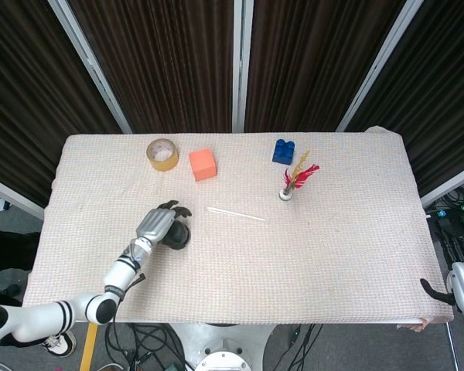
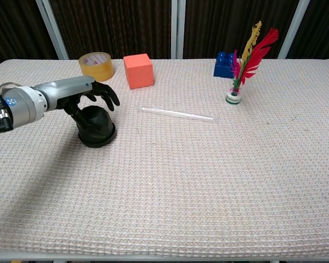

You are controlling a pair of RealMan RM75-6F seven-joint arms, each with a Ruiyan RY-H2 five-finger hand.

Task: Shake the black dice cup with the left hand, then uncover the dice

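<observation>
The black dice cup [image 2: 96,127] stands mouth-down on the table cloth at the left [image 1: 178,236]. No dice show. My left hand [image 2: 83,94] hovers just over the cup's top, fingers [image 2: 107,96] spread and pointing right, not wrapped round the cup. In the head view the same left hand [image 1: 158,224] covers the cup's left side. Whether the thumb touches the cup's far side I cannot tell. Of my right arm only a white part with a black tip [image 1: 448,287] shows at the lower right edge, beside the table.
At the back lie a tape roll [image 2: 96,65], an orange cube [image 2: 139,70] and a blue brick [image 2: 223,63]. A feather shuttlecock [image 2: 242,66] stands at the right. A clear thin rod [image 2: 177,113] lies right of the cup.
</observation>
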